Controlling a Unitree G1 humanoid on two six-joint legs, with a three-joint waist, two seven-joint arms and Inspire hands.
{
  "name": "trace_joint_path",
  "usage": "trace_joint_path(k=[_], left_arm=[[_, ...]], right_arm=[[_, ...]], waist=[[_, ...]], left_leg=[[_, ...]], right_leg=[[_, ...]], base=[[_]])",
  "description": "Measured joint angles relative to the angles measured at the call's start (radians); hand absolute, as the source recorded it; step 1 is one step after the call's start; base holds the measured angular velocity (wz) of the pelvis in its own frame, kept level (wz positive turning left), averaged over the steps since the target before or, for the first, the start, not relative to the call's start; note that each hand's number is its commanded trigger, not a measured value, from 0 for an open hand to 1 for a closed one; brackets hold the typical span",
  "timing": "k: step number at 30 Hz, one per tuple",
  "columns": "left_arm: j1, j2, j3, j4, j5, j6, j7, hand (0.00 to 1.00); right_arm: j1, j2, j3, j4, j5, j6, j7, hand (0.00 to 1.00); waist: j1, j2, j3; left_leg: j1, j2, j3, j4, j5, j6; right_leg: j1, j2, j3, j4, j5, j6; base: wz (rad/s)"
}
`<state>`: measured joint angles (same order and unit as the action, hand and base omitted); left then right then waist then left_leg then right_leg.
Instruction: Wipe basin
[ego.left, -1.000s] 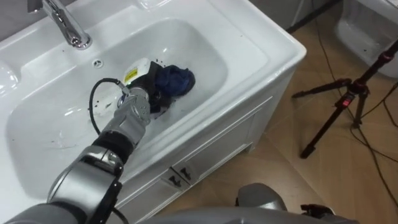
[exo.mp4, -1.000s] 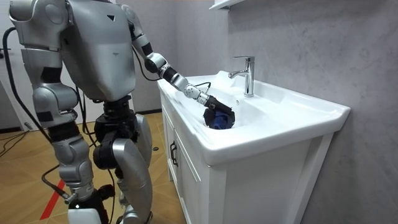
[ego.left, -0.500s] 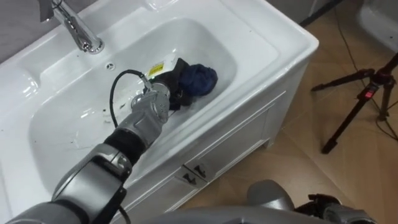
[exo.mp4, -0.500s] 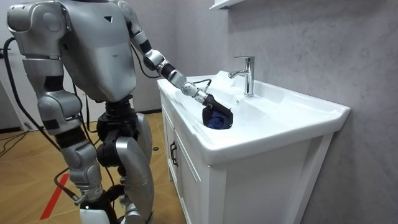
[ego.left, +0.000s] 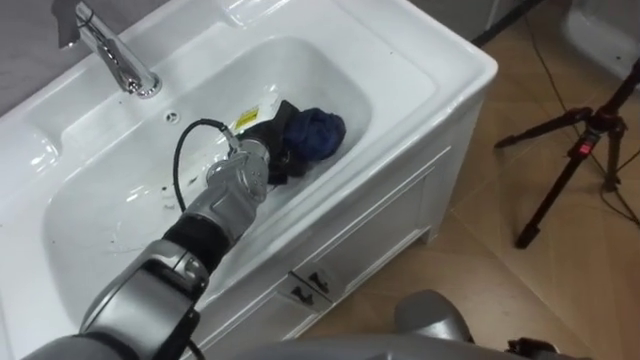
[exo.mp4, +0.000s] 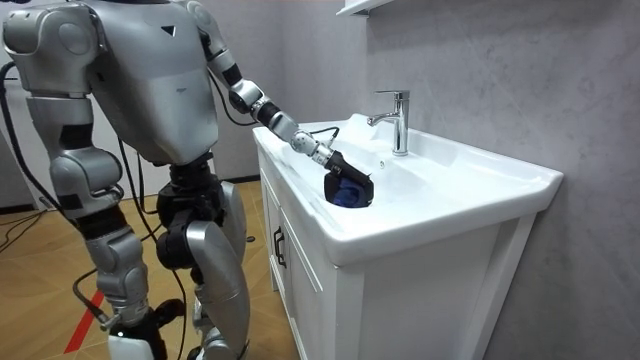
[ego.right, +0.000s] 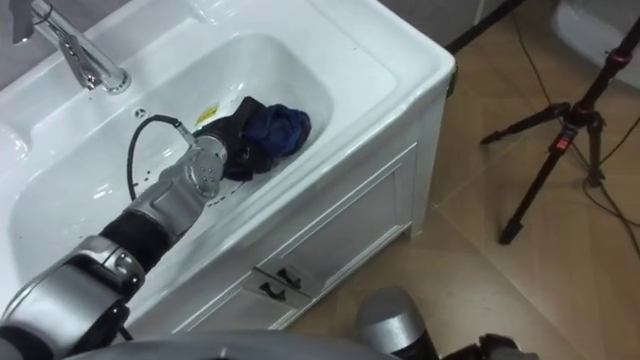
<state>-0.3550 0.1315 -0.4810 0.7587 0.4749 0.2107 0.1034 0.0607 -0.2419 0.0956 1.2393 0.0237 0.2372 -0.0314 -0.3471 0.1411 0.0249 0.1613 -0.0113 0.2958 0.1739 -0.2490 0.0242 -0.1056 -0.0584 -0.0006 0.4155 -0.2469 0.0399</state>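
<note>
Left eye view — left hand (ego.left: 268, 152) | fingers seemingly curled on blue cloth (ego.left: 320, 130) | basin (ego.left: 420, 60) right end.

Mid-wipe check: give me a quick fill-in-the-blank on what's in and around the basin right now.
1. The left hand is curled round a dark ____ cloth.
2. The cloth lies in the basin, to the robot's ____ of the faucet.
3. A black ____ stands on the wooden floor beside the cabinet.
Missing words: blue; right; tripod.
</note>
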Motion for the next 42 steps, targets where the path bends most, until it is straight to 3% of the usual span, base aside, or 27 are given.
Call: trace_joint_path(k=[2, 7, 8, 11, 13, 21, 30, 36, 42], left_arm=[[0.034, 0.017, 0.033, 0.000, 0.025, -0.023, 0.000, 1.00], [0.123, 0.047, 0.096, 0.001, 0.117, -0.031, 0.006, 1.00], [0.151, 0.048, 0.114, 0.001, 0.149, -0.034, 0.018, 1.00], [0.196, 0.051, 0.172, 0.018, 0.196, -0.040, 0.044, 1.00], [0.207, 0.051, 0.197, 0.030, 0.197, -0.040, 0.047, 1.00], [0.239, 0.045, 0.265, 0.057, 0.197, -0.047, 0.089, 1.00], [0.289, 0.045, 0.331, 0.080, 0.206, -0.056, 0.133, 1.00], [0.319, 0.045, 0.373, 0.086, 0.248, -0.060, 0.167, 1.00], [0.336, 0.049, 0.411, 0.113, 0.271, -0.059, 0.177, 1.00]], right_arm=[[0.000, 0.001, -0.001, -0.009, -0.011, 0.004, 0.000, 0.00], [0.012, 0.001, -0.027, -0.057, -0.060, 0.002, -0.005, 0.00], [0.019, 0.004, -0.035, -0.063, -0.071, 0.002, -0.010, 0.00], [0.024, 0.009, -0.066, -0.067, -0.103, 0.003, -0.011, 0.00], [0.041, 0.009, -0.085, -0.080, -0.122, 0.003, -0.011, 0.00], [0.049, 0.009, -0.122, -0.085, -0.170, 0.016, -0.012, 0.00], [0.062, 0.010, -0.189, -0.085, -0.273, 0.026, 0.000, 0.00], [0.074, 0.011, -0.240, -0.085, -0.314, 0.026, -0.004, 0.00], [0.074, 0.009, -0.277, -0.086, -0.313, 0.021, -0.041, 0.00]], waist=[[0.010, -0.001, -0.0011], [0.046, -0.003, -0.0077], [0.055, -0.002, -0.0142], [0.075, -0.004, -0.0207], [0.083, -0.004, -0.0255], [0.085, -0.009, -0.0307], [0.114, -0.008, -0.0348], [0.141, 0.002, -0.0422], [0.148, 0.014, -0.0429]], left_leg=[[0.007, 0.006, 0.000, -0.022, -0.004, -0.006], [0.026, 0.018, -0.001, -0.020, -0.005, -0.010], [0.031, 0.020, -0.001, -0.020, -0.007, -0.012], [0.043, 0.019, 0.001, -0.022, -0.006, -0.015], [0.047, 0.019, 0.002, -0.022, -0.005, -0.016], [0.061, 0.027, 0.007, -0.025, -0.010, -0.024], [0.112, 0.062, -0.004, -0.036, -0.017, -0.049], [0.117, 0.080, -0.020, -0.034, -0.012, -0.064], [0.117, 0.085, -0.038, -0.007, -0.011, -0.065]], right_leg=[[-0.001, 0.013, 0.000, 0.006, 0.002, -0.007], [0.019, 0.024, -0.001, 0.003, 0.008, -0.020], [0.019, 0.027, -0.002, 0.003, 0.006, -0.023], [0.020, 0.027, 0.001, 0.015, 0.001, -0.026], [0.023, 0.027, 0.001, 0.018, -0.002, -0.026], [0.040, 0.036, 0.002, 0.015, 0.004, -0.035], [0.092, 0.088, 0.025, -0.019, 0.016, -0.061], [0.099, 0.111, 0.027, -0.039, 0.027, -0.082], [0.109, 0.110, 0.025, -0.035, 0.020, -0.093]], base=[[-0.02], [-0.02], [0.00], [-0.04], [0.00], [-0.06], [-0.12], [-0.08], [-0.01]])
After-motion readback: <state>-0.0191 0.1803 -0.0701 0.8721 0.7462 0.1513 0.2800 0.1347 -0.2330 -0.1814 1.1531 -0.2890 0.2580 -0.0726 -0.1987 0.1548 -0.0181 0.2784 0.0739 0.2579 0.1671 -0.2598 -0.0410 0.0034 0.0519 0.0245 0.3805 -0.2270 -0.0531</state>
